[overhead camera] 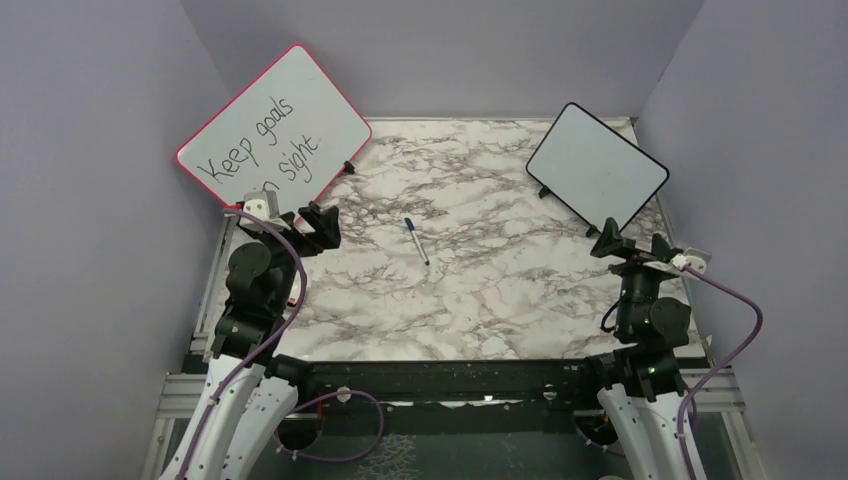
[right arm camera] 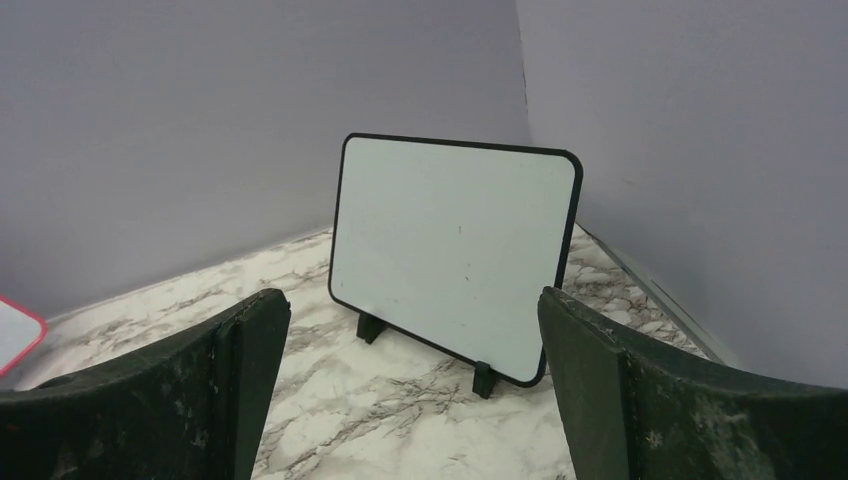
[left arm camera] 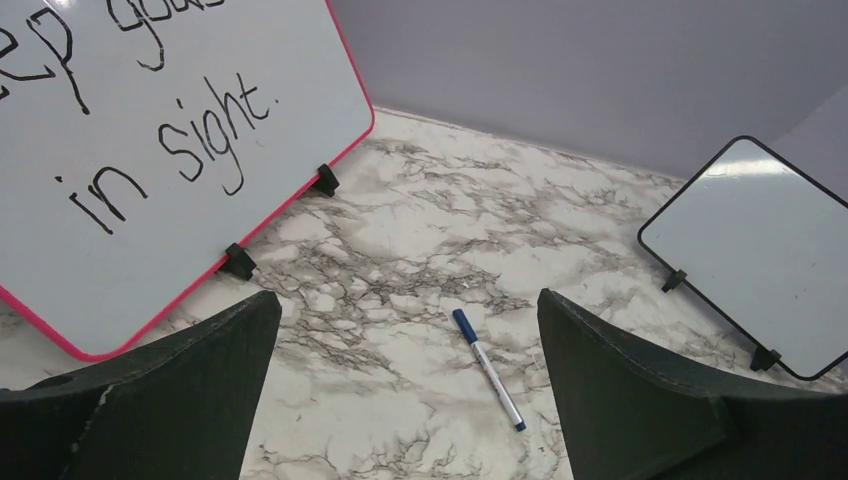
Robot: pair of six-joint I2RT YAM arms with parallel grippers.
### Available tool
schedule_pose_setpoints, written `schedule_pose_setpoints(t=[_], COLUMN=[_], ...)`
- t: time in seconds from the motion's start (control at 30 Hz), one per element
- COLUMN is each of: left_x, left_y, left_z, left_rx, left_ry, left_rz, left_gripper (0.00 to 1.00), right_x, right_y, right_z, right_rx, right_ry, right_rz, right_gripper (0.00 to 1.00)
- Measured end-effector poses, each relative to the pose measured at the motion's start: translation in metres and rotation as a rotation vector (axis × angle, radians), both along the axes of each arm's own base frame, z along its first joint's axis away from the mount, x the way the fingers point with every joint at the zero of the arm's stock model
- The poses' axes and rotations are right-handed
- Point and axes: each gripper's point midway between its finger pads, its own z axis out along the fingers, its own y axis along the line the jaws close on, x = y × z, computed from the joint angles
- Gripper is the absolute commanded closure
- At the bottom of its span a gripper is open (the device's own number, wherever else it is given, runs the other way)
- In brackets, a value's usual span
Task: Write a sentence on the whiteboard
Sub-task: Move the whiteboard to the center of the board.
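the whiteboard (overhead camera: 597,167) stands blank at the far right of the worktop (overhead camera: 480,300). the left end effector (left arm camera: 408,300) is wide and empty. the pen (overhead camera: 417,241) lies in the middle. the right end effector (right arm camera: 415,295) is wide too. first job, i think: grab the pen.

The surface (overhead camera: 480,300) is white marble veined in grey and black. Ahead of the matt black right pincer (right arm camera: 412,294), the whiteboard (right arm camera: 455,240) shows a plain, pale white face in a thin black frame, with black feet. Ahead and to the left of the left pincer (left arm camera: 408,296), also black, the larger board (left arm camera: 150,150) has a pinkish-red frame and black handwriting. Just ahead of that pincer, the marker (left arm camera: 490,370) is white with blue ends. The walls (overhead camera: 450,50) are lavender-grey.
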Motion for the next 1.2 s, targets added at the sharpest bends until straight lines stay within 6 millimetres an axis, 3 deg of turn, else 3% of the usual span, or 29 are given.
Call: schedule_pose_setpoints(t=[0.33,0.63,0.97,1.2], left_x=[-0.001,-0.003,-0.008,-0.014], left_y=[-0.002,-0.002,0.0,-0.001], left_z=[-0.004,-0.007,-0.025,-0.034], left_rx=[0.006,0.025,0.041,0.046], left_ry=[0.014,0.016,0.067,0.076], left_rz=[-0.003,-0.01,-0.004,-0.008], left_gripper=[0.01,0.01,0.01,0.01], right_x=[0.007,0.024,0.054,0.074], right_y=[0.004,0.012,0.036,0.07], right_z=[-0.004,-0.027,-0.051,-0.077], right_rx=[0.1,0.148,0.288,0.294], right_ry=[0.035,0.208,0.371,0.475], right_rz=[0.015,0.031,0.096,0.251], right_gripper=[0.0,0.0,0.0,0.0])
